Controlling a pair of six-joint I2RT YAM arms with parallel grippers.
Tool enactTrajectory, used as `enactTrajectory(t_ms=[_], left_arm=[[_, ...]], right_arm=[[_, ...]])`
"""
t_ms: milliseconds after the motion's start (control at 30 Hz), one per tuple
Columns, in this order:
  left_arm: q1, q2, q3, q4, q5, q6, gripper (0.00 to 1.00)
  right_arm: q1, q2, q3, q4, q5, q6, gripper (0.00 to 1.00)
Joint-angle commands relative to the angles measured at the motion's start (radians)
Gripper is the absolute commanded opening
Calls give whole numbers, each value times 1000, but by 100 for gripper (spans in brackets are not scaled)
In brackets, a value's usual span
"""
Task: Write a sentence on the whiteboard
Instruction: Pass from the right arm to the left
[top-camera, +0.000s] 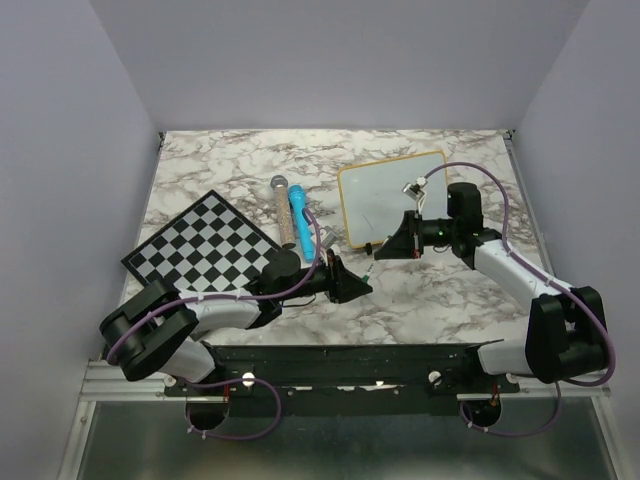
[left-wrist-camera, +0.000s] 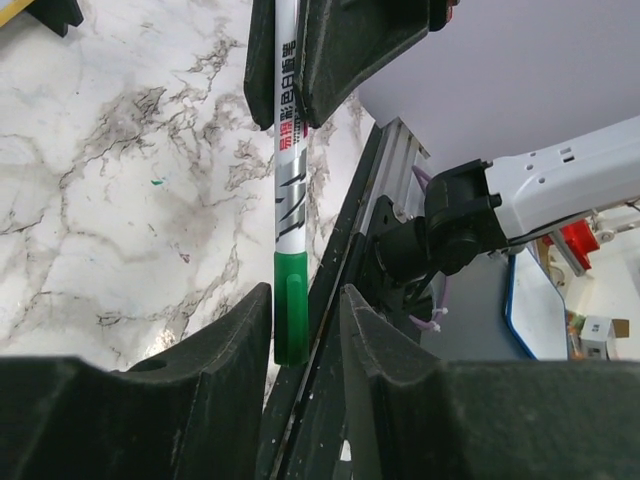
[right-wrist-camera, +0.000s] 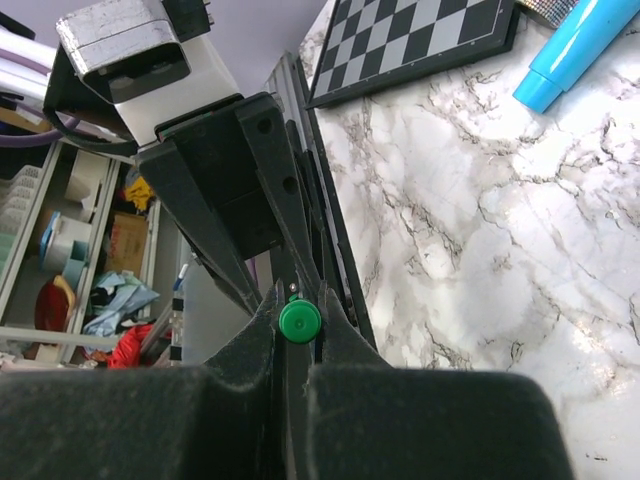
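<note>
The marble counter (top-camera: 450, 290) fills the middle of the overhead view, with the chessboard (top-camera: 200, 245) at its left. The whiteboard (top-camera: 385, 195) lies right of centre, toward the top, and I see no green sentence on it yet. It sits just up and right of where my two arms meet, so my right arm is the nearer. My right pincer (right-wrist-camera: 299, 315) is pressed together on the marker (left-wrist-camera: 288, 150), whose long axis runs straight from one pincer to the other. My left pincer (left-wrist-camera: 306, 300) is partly spread, one finger on either side of the green cap (left-wrist-camera: 291, 310), with a gap on one side. Handing the marker to my left pincer looks like the next step.
</note>
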Motion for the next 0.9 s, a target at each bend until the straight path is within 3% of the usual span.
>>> enactTrajectory(t_ms=[0,200,267,367,400,433,500,533,567,633,733,867], left_arm=[[-6,-17,22,-17,20,33,39],[-5,-22,53,-60,19,48,18],[-5,-28,59,-89,14,62,3],[-3,-59,90,-219,13,138,0],[8,-69,117,-275,37,169,0],[14,-83,134,-398,56,207,0],[31,-115,225,-569,97,377,0],[35,-123,267,-769,105,460,0],[37,-128,310,-866,103,522,0],[52,-119,436,-1107,117,689,0],[74,-93,542,-1281,155,818,0],[86,-66,587,-1332,194,855,0]], right_arm=[[-7,-9,-19,46,-30,19,1],[-9,7,-17,46,-47,13,1],[-9,8,-16,46,-58,6,1],[-7,8,-3,37,-105,-51,1],[-9,7,6,21,-118,-80,14],[-10,5,30,-111,-130,-140,28],[-10,16,145,-329,-129,-450,66],[-9,23,188,-567,-121,-576,71],[-10,39,228,-683,-104,-808,73],[-10,71,316,-910,-107,-991,76],[-10,102,334,-1044,-154,-1169,76],[-9,148,354,-1144,-188,-1315,76]])
